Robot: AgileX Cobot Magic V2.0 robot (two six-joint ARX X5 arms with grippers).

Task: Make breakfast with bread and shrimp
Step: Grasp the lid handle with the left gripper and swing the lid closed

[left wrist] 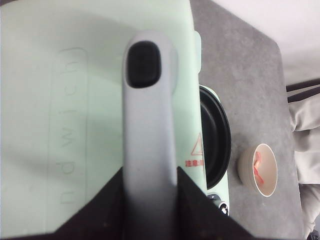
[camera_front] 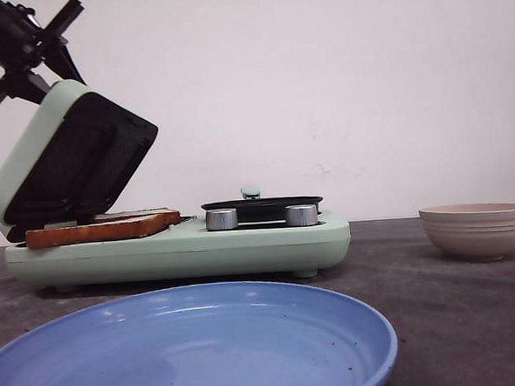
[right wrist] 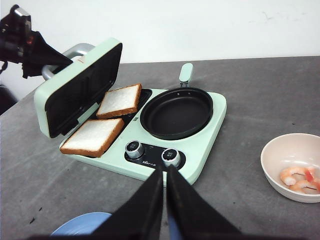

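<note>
Bread (right wrist: 107,120) lies on the sandwich maker's (right wrist: 200,150) plate while the left tool (left wrist: 150,175) squeezes the lid handle (left wrist: 148,120), the right tool (right wrist: 165,200) is closed, and a slip could slam the lid (right wrist: 75,85) down.

Left gripper (camera_front: 52,50) is matte black, built of angular plates and rods, with a thin dark cable trailing off its rear. Its fingers (left wrist: 95,212) are flat black wedges tapering to points. Right gripper (right wrist: 164,176) matches: two smooth black triangular fingers (no markings or screws visible on either)
</note>
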